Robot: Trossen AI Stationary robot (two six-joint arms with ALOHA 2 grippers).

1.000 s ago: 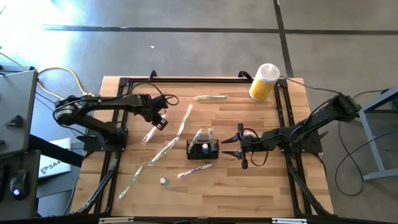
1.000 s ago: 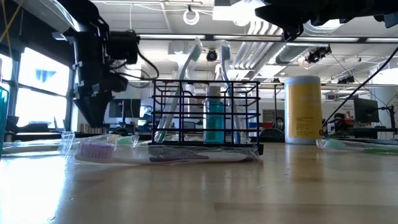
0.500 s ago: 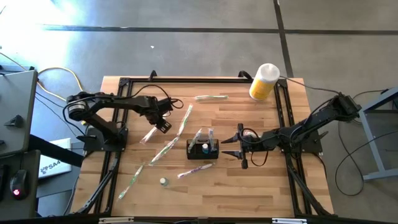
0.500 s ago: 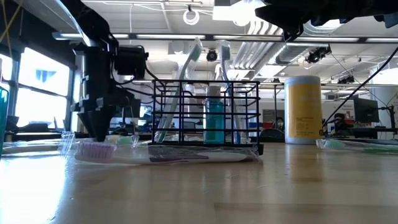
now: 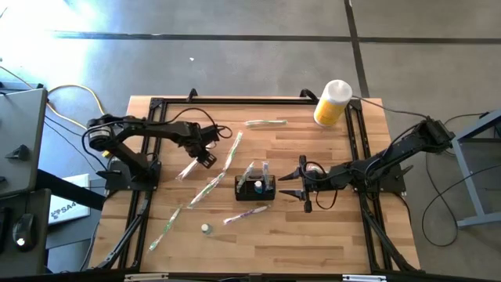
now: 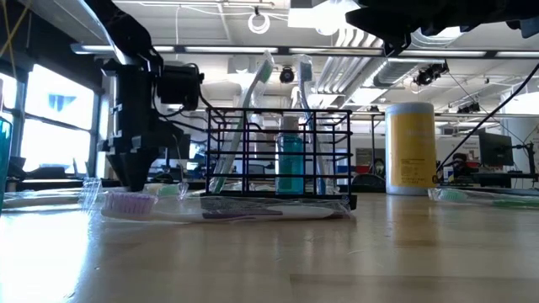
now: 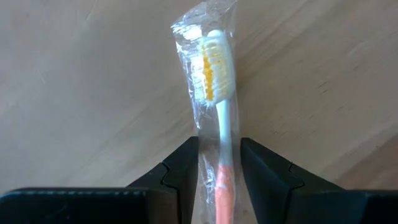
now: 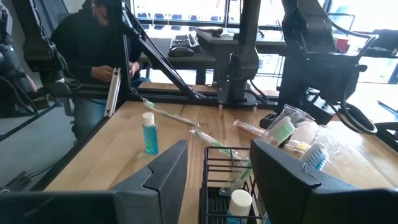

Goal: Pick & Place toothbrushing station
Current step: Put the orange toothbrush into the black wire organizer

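With its fingers straddling the clear-wrapped orange-handled toothbrush (image 7: 217, 118) but not yet clamped, the left gripper (image 7: 219, 163) should close squarely on the handle, while the right gripper (image 8: 217, 163) waits parted beside the black wire organiser box (image 5: 255, 186).

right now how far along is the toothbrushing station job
Done: the black wire station holds two toothbrushes and a blue bottle. In hand: the left gripper straddles a wrapped orange toothbrush on the table. Left: other wrapped toothbrushes lie loose. The right gripper waits beside the station, jaws open.
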